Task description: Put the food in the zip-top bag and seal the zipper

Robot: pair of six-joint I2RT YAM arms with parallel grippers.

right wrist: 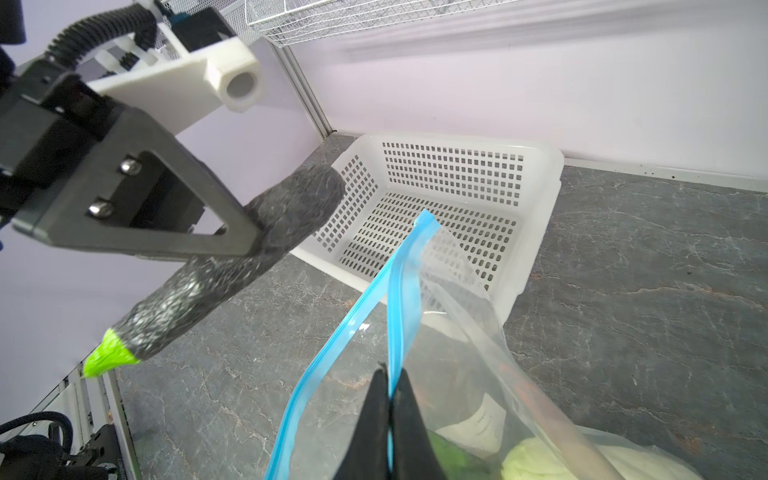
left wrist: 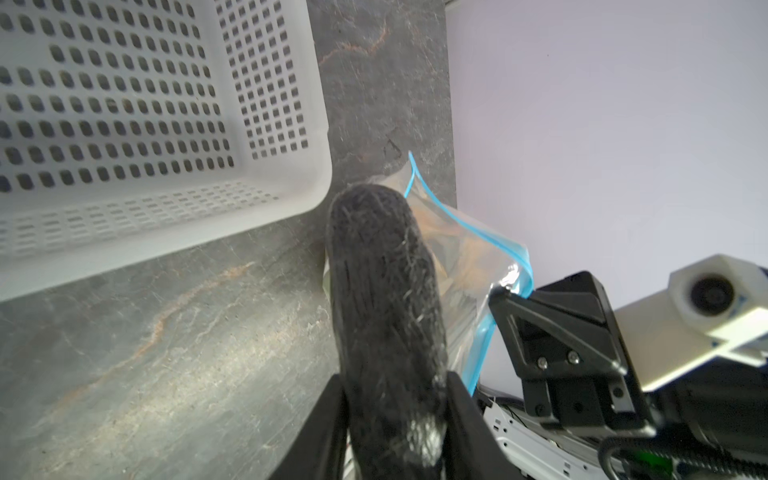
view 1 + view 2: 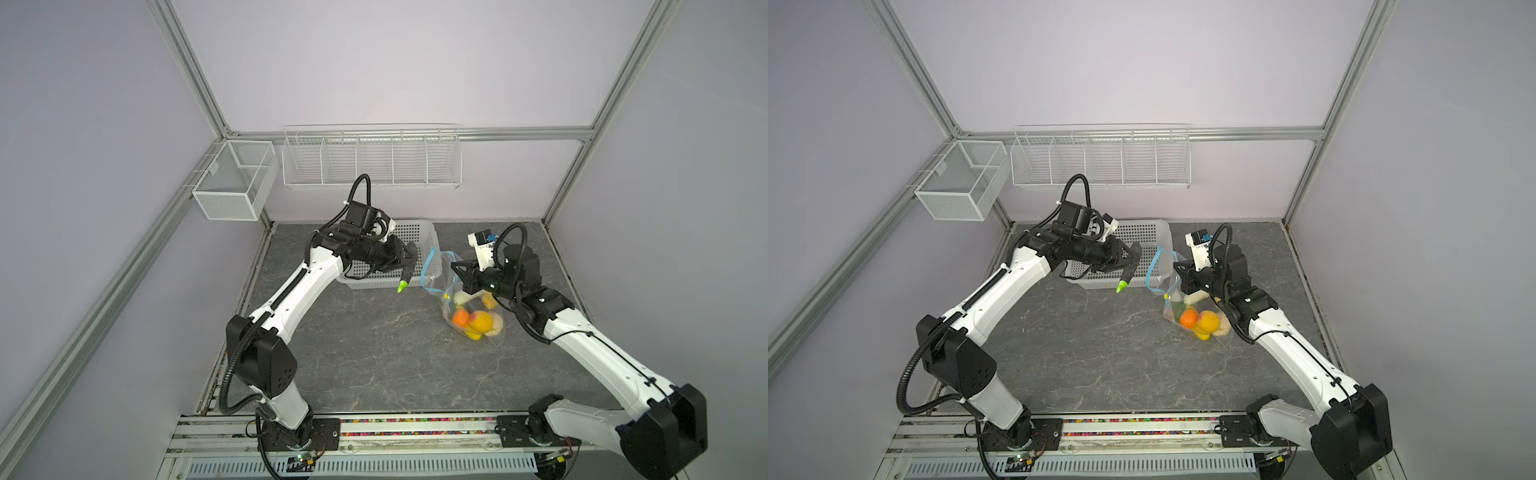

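Loading is the step in hand. The left gripper (image 3: 409, 259) is clamped around a dark fuzzy piece (image 3: 405, 277), green tip pointing down, just left of the zip-top bag (image 3: 441, 284), which sits right of centre in both top views. The right gripper (image 1: 390, 395) is pinched tight on the zipper (image 1: 395, 299), holding the mouth up and open. Other food (image 3: 478, 322) lies inside. Next, I judge, the piece must go through that narrow blue loop. The white basket (image 1: 540, 232) crowds the loop from the upper left, while the table (image 3: 353, 353) lower down offers free room.
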